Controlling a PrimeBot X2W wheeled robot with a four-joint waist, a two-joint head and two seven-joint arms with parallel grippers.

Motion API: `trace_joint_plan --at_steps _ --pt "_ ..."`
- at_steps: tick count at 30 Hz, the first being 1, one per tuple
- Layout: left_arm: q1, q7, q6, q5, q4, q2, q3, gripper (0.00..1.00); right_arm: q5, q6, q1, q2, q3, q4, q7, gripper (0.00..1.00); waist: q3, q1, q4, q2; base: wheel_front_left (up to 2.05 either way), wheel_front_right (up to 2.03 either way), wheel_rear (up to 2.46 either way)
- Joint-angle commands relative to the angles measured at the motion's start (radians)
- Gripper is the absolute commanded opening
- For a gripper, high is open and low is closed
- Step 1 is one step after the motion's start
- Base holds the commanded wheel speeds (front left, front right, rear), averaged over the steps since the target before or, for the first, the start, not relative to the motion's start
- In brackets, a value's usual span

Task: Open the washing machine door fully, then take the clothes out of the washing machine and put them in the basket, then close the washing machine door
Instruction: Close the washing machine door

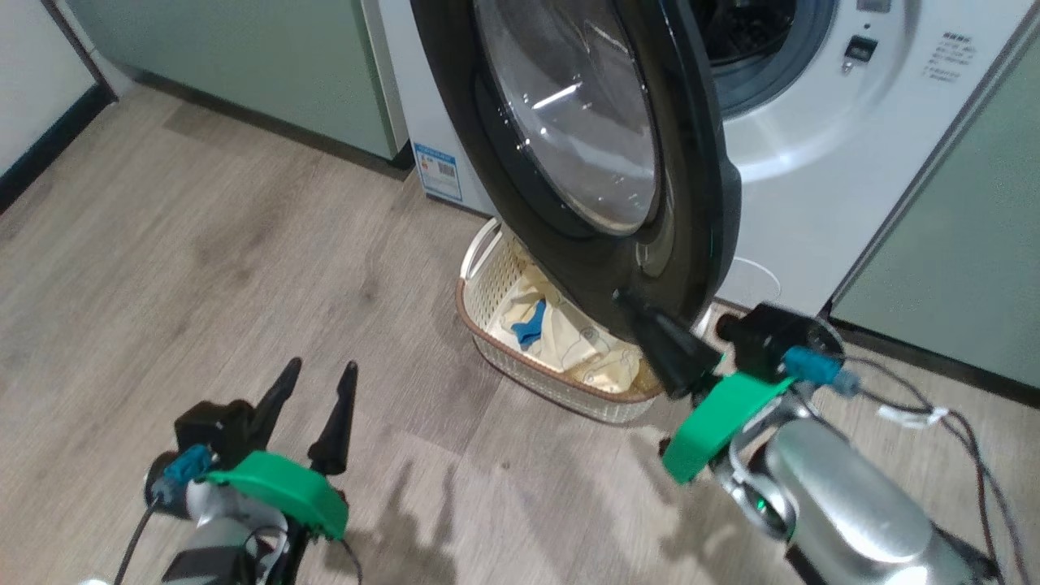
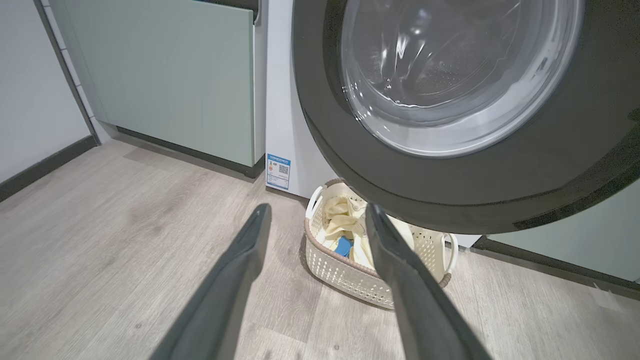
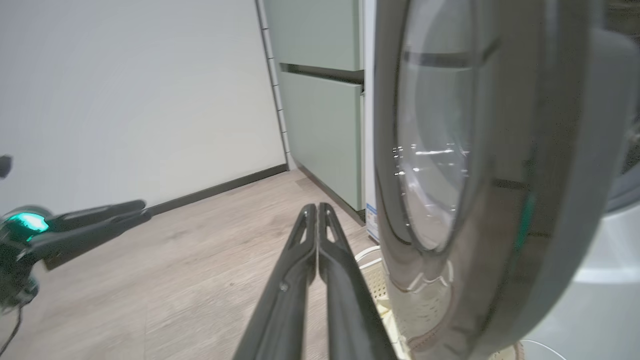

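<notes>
Wood-plank floor [image 1: 203, 244]: cream perforated basket [image 1: 561, 392] holds pale yellow clothes [image 1: 565, 329]. Right gripper [image 1: 630, 302], fingers pressed together, is near the black-rimmed glass door [image 1: 700, 162]; left gripper [image 1: 322, 370], fingers spread, is empty.

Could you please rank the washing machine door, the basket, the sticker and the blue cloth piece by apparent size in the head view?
1. washing machine door, largest by far, though nearest the camera.
2. basket, partly hidden behind the door.
3. sticker.
4. blue cloth piece, only slightly smaller than the sticker, so unsure.
</notes>
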Motion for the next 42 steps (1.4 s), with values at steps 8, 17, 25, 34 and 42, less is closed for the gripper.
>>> trace_joint_plan --at_steps 8,17,25,34,42 --pt "-0.071 -0.006 -0.001 0.012 -0.029 0.003 0.03 1.0 0.053 0.0 -0.088 0.02 -0.076 0.021 -0.007 0.0 0.043 -0.0001 0.004 0.0 0.0 0.0 0.0" --pt "-0.09 -0.006 -0.001 0.016 -0.04 -0.011 0.029 1.0 0.072 0.0 -0.128 0.02 -0.196 0.056 -0.007 0.0 0.095 -0.0001 -0.001 0.0 0.0 0.0 0.0" --pt "-0.121 -0.006 -0.001 0.015 -0.052 -0.026 0.032 1.0 0.054 0.0 -0.209 0.02 -0.315 0.108 -0.007 0.0 0.168 -0.0001 -0.011 0.0 0.0 0.0 0.0" --pt "-0.172 -0.006 -0.001 0.016 -0.066 -0.048 0.023 1.0 0.03 0.0 -0.343 0.02 -0.453 0.2 -0.007 0.0 0.252 -0.0001 -0.008 0.0 0.0 0.0 0.0" --pt "-0.218 -0.006 -0.001 0.012 -0.07 -0.065 0.017 1.0 0.022 0.0 -0.488 0.02 -0.523 0.282 -0.007 0.0 0.321 -0.0001 -0.01 0.0 0.0 0.0 0.0"
